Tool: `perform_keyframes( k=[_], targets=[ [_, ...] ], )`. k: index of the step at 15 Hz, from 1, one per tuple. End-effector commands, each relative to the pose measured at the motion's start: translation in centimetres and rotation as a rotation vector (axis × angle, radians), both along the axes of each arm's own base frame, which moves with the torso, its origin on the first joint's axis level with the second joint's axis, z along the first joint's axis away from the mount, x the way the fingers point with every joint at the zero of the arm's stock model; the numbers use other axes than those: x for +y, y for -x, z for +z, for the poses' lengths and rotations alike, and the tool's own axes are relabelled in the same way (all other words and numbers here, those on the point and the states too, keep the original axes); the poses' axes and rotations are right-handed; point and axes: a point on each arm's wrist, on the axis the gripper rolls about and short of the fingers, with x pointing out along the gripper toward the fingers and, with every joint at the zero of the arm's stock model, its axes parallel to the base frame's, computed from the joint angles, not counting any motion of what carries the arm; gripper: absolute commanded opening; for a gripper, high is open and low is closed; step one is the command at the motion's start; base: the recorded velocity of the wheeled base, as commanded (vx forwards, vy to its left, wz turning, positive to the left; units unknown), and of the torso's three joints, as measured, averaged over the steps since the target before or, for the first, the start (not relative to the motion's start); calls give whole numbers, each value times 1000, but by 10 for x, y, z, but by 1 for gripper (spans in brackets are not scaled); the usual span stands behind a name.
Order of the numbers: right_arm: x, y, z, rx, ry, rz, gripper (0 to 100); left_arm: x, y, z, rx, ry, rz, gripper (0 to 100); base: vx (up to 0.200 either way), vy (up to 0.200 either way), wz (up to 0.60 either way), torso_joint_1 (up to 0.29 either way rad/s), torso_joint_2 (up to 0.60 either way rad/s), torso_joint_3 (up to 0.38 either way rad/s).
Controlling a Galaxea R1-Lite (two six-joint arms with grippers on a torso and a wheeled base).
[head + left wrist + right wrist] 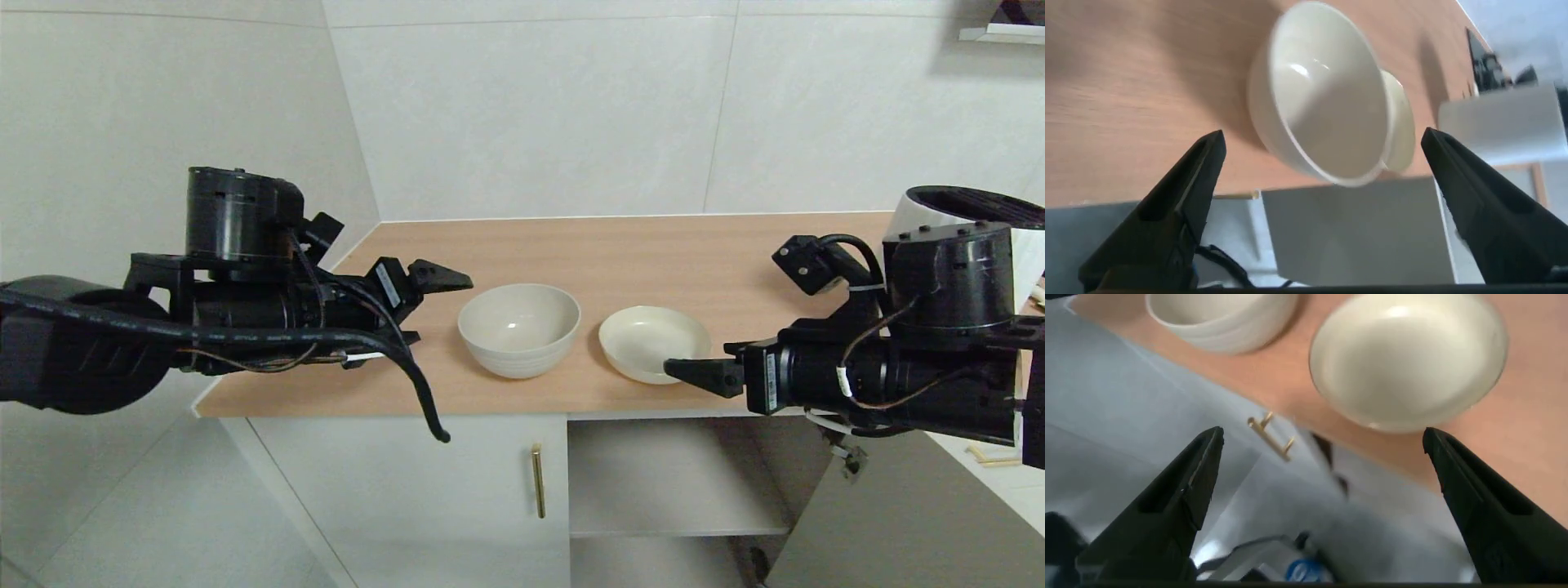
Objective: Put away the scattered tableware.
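Over the counter's (653, 253) near edge, two empty grippers flank two bowls.
Left gripper (441, 310) and right gripper (1321, 441) both have jaws spread wide, holding nothing. The deep bowl (519, 329) sits just right of the left one, and the shallow bowl (654, 343) lies at the right one's tip. Best to straddle a rim squarely before closing.

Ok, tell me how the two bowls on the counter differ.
The deep bowl stands taller, with steep walls; the shallow bowl is low and flares out. The deep bowl has faint ridges around its lower wall; the shallow bowl looks smooth. The deep bowl sits to the robot's left of the shallow bowl. Both are pale, empty, upright and stand apart on the wooden counter.
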Motion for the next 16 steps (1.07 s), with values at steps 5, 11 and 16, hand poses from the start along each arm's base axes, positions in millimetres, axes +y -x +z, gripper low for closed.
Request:
perform_keyframes(
  k=[5,11,16],
  targets=[
    [5,-13,33,176,-78,-146,100,-18,-21,-35,97,-32,-2,100,0,0,0,0,0,0],
    [3,-15,28,169,-82,-151,100,-24,-26,-43,123,-28,-3,100,0,0,0,0,0,0],
    [5,-17,25,173,-79,-153,100,-25,-26,-43,122,-28,-6,0,0,0,0,0,0,0]
  ],
)
